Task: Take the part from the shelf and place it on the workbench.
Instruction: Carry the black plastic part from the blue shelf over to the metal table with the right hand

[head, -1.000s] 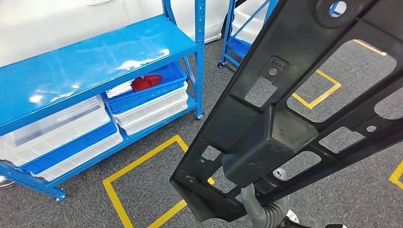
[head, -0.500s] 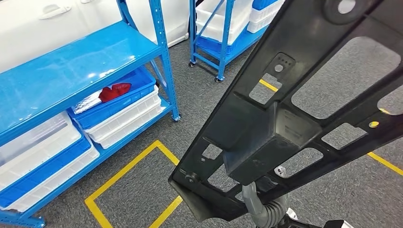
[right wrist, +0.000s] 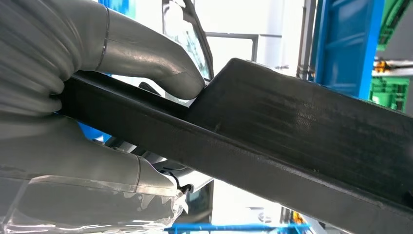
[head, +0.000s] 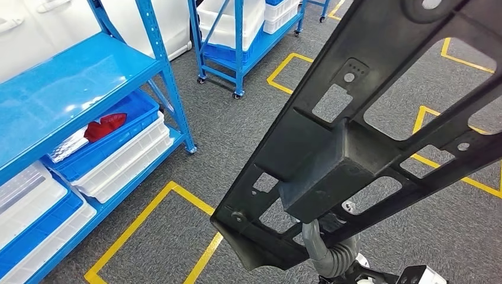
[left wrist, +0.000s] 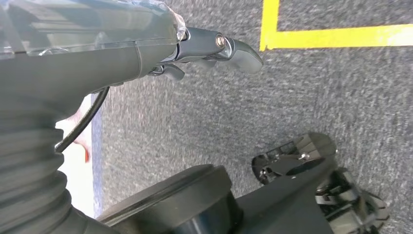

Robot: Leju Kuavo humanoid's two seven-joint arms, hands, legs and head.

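Firmly, the right robot hand (right wrist: pixel 97 122) clasps the part (head: pixel 355 142).

The whole head view has swung: the blue shelf (head: pixel 77 89) has slid toward the left edge, and a second blue rack (head: pixel 237 35) at top centre has shifted left too.

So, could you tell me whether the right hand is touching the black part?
Touching: in the right wrist view the right hand clamps the black part, thumb pressed on one face.
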